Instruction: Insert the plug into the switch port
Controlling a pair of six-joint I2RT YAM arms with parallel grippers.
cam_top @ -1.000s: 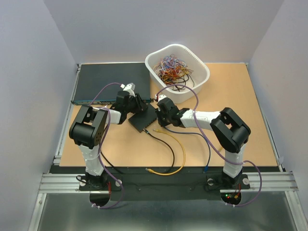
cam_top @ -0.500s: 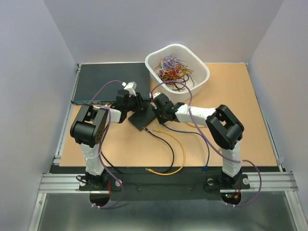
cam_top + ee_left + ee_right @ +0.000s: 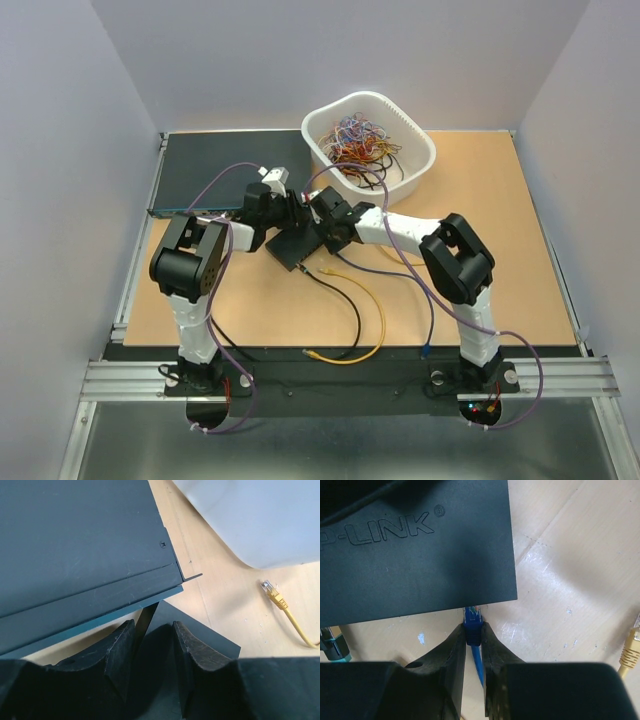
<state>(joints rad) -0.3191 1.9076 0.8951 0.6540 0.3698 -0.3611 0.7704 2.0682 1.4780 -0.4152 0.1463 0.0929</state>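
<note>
Plug (image 3: 472,621) advanced to switch (image 3: 415,555) edge

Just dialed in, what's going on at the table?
The left claw grips the small black TP-Link switch by one edge. The right claw pinches a blue plug with its tip against the switch's side. Whether it has entered a port isn't visible.

Rack unit (image 3: 225,165) and basket (image 3: 421,158) close behind switch (image 3: 297,251), loose cables (image 3: 381,318) in front.
</note>
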